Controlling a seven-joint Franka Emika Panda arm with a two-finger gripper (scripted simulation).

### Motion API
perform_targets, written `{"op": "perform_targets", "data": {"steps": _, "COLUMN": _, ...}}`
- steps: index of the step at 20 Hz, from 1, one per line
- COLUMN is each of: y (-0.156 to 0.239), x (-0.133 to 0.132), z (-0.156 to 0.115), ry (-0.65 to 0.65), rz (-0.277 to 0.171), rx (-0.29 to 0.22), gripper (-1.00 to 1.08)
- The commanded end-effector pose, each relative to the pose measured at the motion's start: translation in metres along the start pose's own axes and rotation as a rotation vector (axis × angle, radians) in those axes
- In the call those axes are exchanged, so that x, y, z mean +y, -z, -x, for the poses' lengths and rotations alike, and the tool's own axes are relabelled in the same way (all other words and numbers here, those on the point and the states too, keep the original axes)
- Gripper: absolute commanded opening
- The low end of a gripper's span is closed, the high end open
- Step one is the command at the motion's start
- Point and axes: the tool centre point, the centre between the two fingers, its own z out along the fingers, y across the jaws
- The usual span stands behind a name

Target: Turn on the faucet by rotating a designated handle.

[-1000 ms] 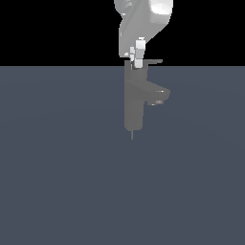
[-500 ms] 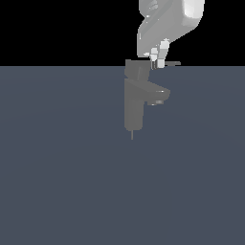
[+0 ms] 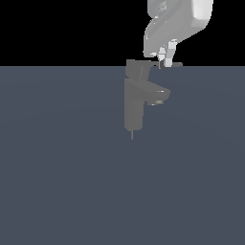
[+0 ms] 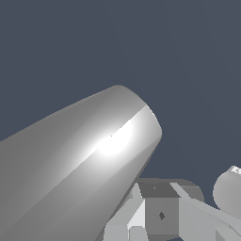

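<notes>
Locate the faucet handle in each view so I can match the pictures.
Exterior view: the handle is the thin lever jutting from the cap atop the faucet toward the exterior view's right, at the gripper.
Wrist view: I cannot make it out.
Shared landmark: the white gripper.

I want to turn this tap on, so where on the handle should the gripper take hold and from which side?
Take the handle near its thin free end, out toward the exterior view's right, away from the chunky cap atop the faucet. Come from above, as the gripper is placed now, with the fingers either side of the flat lever. That end probably gives the most leverage for rotating it.
</notes>
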Motion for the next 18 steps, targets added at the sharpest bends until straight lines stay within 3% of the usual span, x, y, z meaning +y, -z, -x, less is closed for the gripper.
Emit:
{"op": "perform_targets", "data": {"steps": 1, "y": -0.001, "x": -0.006, "z": -0.007, "ry": -0.002, "rz": -0.003, "rx": 0.002, "gripper": -1.0}}
{"op": "perform_targets", "data": {"steps": 18, "y": 0.001, "x": -0.034, "z": -0.044, "ry": -0.011, "rz": -0.007, "rx": 0.002, "gripper": -1.0}}
